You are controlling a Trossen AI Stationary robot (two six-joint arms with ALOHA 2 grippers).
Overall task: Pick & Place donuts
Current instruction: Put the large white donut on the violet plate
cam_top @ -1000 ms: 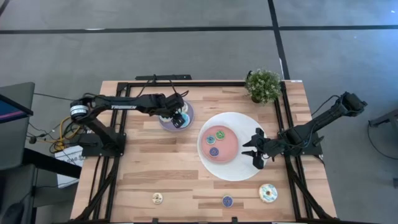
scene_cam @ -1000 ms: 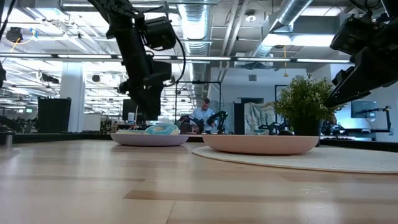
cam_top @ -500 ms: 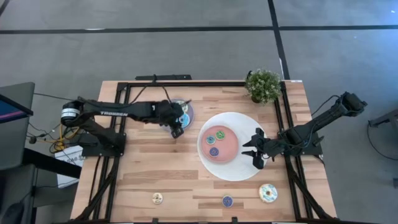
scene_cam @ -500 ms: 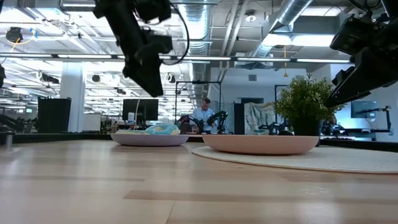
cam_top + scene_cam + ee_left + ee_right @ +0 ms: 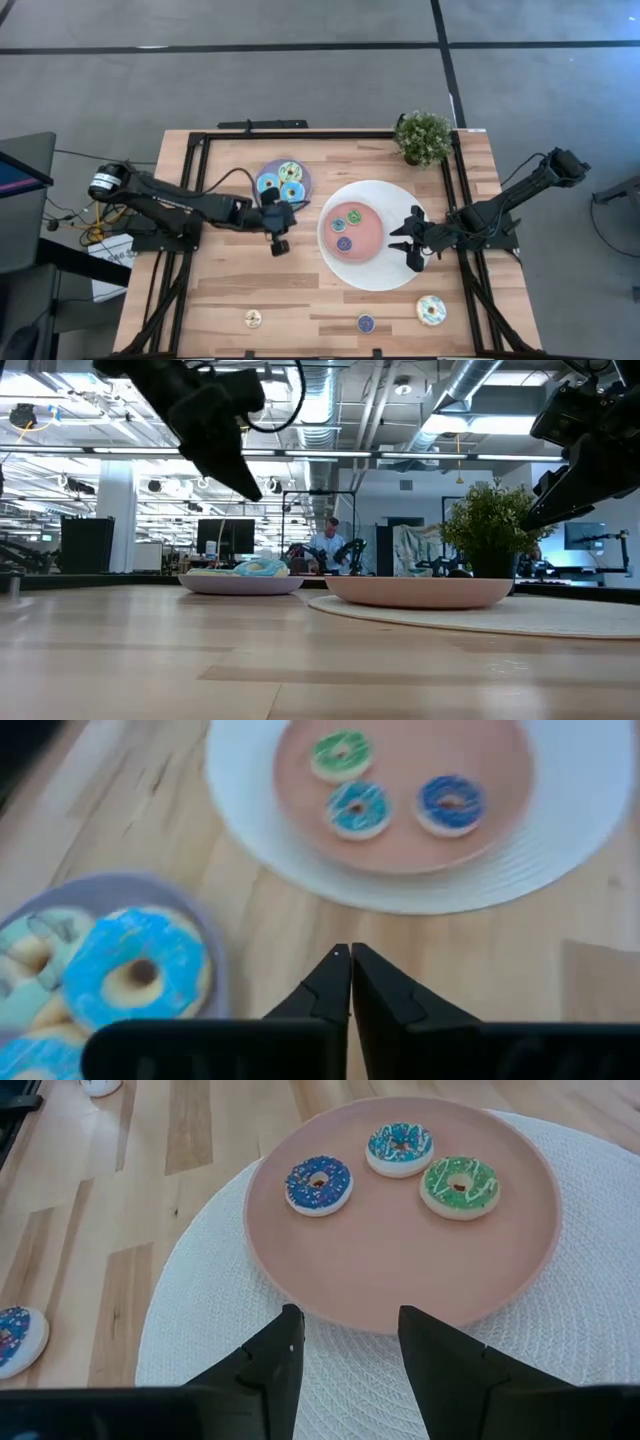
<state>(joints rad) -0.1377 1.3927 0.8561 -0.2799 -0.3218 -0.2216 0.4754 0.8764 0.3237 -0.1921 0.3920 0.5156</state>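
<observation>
A lilac plate [image 5: 283,182] at the far left of centre holds three larger donuts: two blue [image 5: 268,183] [image 5: 291,190] and a pale green one [image 5: 290,171]. My left gripper [image 5: 279,245] is shut and empty, raised above bare wood on the near side of that plate [image 5: 190,900]. A pink plate [image 5: 365,245] on a white mat [image 5: 385,275] carries three mini donuts: green [image 5: 353,214], light blue [image 5: 338,223] and dark blue [image 5: 344,243]. My right gripper [image 5: 410,240] is open over the mat at the pink plate's right rim [image 5: 400,1325].
Near the front edge lie a tan mini donut [image 5: 253,319], a dark blue mini donut [image 5: 365,323] and a larger pale blue donut [image 5: 431,310]. A potted plant [image 5: 423,138] stands at the far right. Bare wood lies between the plates and the front row.
My left gripper has drawn back from over the lilac plate toward the table's near edge, rising as it went, and its fingers have shut on nothing. The plate's donuts, covered by the gripper before, now show in full. My right arm has kept still.
</observation>
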